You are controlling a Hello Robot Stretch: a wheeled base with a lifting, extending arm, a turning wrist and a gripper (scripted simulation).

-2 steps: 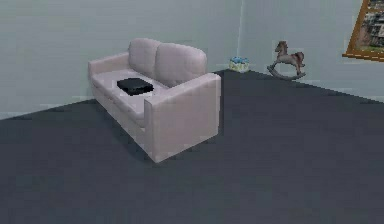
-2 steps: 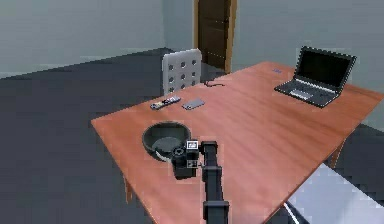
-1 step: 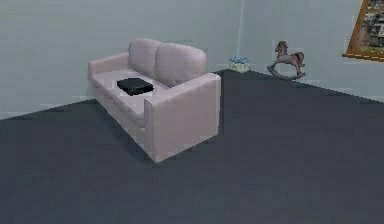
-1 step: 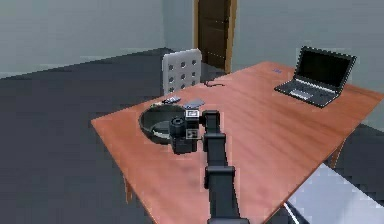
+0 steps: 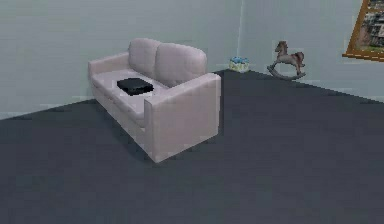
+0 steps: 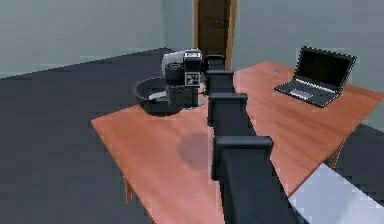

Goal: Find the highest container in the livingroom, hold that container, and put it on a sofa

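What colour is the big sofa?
The two-seat fabric sofa is pale pinkish-grey. It shows best in the forward view.

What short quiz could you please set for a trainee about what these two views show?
1. True or false: the laptop on the table has its lid up.
2. What lies on the seat of the sofa? A: a flat dark thing. B: a bowl. C: a potted plant.
3. Fill in the word: the toy by the far wall, past the sofa, is a rocking ____.

Key: 1 true; 2 A; 3 horse.
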